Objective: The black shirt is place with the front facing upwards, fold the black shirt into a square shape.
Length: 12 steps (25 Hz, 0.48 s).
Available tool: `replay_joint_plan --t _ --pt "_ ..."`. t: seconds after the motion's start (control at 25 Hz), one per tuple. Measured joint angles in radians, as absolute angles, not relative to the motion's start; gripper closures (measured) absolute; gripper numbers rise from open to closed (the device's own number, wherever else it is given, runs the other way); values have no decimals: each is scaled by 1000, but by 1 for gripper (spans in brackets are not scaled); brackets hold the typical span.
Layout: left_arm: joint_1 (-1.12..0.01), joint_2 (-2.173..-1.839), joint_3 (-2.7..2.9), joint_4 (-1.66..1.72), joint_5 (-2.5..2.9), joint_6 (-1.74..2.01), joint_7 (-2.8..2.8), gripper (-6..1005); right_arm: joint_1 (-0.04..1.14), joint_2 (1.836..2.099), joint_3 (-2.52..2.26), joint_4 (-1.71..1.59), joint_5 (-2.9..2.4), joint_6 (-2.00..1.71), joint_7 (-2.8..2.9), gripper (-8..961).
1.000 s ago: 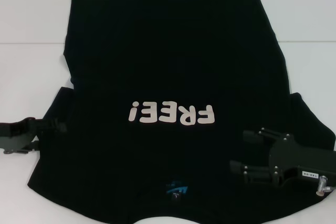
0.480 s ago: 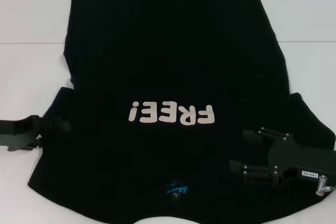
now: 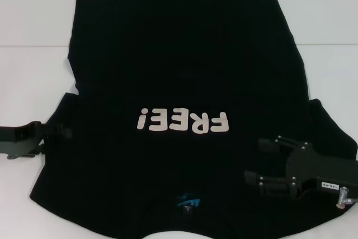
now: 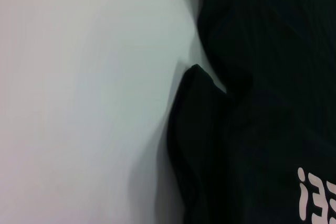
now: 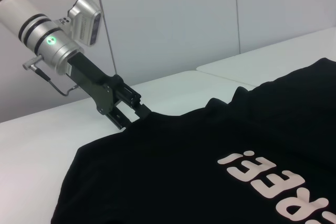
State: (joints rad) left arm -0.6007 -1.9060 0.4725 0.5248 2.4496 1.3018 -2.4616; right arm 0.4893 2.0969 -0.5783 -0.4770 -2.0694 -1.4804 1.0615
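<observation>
In the head view, the black shirt [image 3: 184, 104] is spread print-up on the white surface [image 3: 33, 26], with the left gripper [image 3: 62, 132] at its nine o'clock sleeve and the right gripper [image 3: 263, 163] held over its four o'clock side, fingers apart. In the left wrist view the rumpled sleeve edge and part of the white print are shown. In the right wrist view the left gripper's fingers [image 5: 137, 112] are seen at the sleeve hem, though whether they are clamped on cloth cannot be told; if only one layer is caught, the fold may be dragged askew.

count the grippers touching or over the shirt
2: the left gripper is at the left sleeve edge of the black shirt; the right gripper is over its right shoulder area, jaws open.
</observation>
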Motion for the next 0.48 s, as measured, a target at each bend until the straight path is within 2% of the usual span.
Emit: replay_joint_plan --t 0.32,0.48 --pt "-604 -1929 515 549 2462 1253 -2456 266 489 2097 -578 -475 -2069 -1482 1062 27" --pt "-605 -1931 516 550 2460 1236 -2455 395 489 2097 -578 -475 -2069 -1483 1071 26"
